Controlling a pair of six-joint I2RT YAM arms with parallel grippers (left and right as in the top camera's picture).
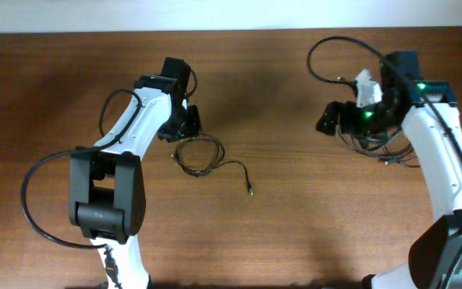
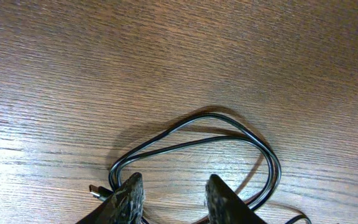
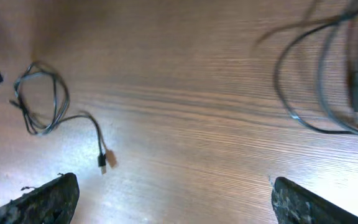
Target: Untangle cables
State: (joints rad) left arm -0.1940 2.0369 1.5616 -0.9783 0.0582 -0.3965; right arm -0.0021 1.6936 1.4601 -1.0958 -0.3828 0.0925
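Note:
One thin black cable [image 1: 200, 154] lies looped on the table left of centre, its tail ending in a small plug [image 1: 249, 189]. My left gripper [image 1: 186, 122] is closing just above the loop's far-left side. In the left wrist view its fingers [image 2: 174, 198] are over the loop [image 2: 229, 122], with a plug end [image 2: 96, 191] beside the left finger. A second tangle of thin black cables [image 1: 385, 146] lies under my right arm. My right gripper [image 1: 329, 119] is wide open and empty, left of that tangle. The right wrist view [image 3: 176, 202] shows the loop [image 3: 42, 99] far off and tangle strands [image 3: 319, 87] at right.
Thick black arm cables arc by the left base [image 1: 29, 201] and above the right arm [image 1: 327, 48]. The wooden table [image 1: 279, 225] runs to the back edge at the top of the overhead view. The arm bases stand at the front left and front right.

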